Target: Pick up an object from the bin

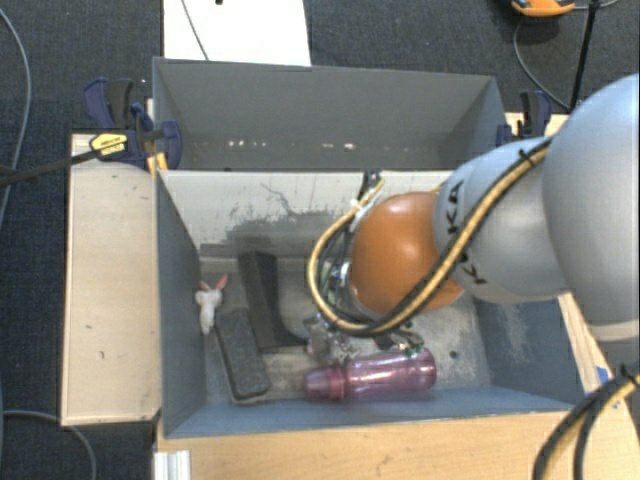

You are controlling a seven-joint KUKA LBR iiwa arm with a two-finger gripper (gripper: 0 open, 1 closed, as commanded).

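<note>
Item: claw (340,348), low in the grey metal bin (180,298), beneath the arm's round orange wrist cover (395,253) and its looped black-and-yellow cables (322,268). Whether it is open or closed cannot be told, as the cover hides most of it. Nearest thing: purple translucent plastic bottle (372,378), lying on its side along the bin's near wall, just below the claw in the view; touching or just apart cannot be told. Other contents: black flat rectangular pad (240,356), near left, lying at a slant; black rectangular block (262,293), just behind the pad; small white figure with a pink tip (208,308), close to the left wall. Step, as judged: approach to a grasp, with nothing seen held. Next move calls for: centring across the bottle's round body, a firm closing since the bottle may roll, then a straight lift. Edges: the near wall runs right beside the bottle, leaving little room on that side; the black pad lies near the bottle's left end. Open room: bare floor towards the right and back of the bin.
</note>
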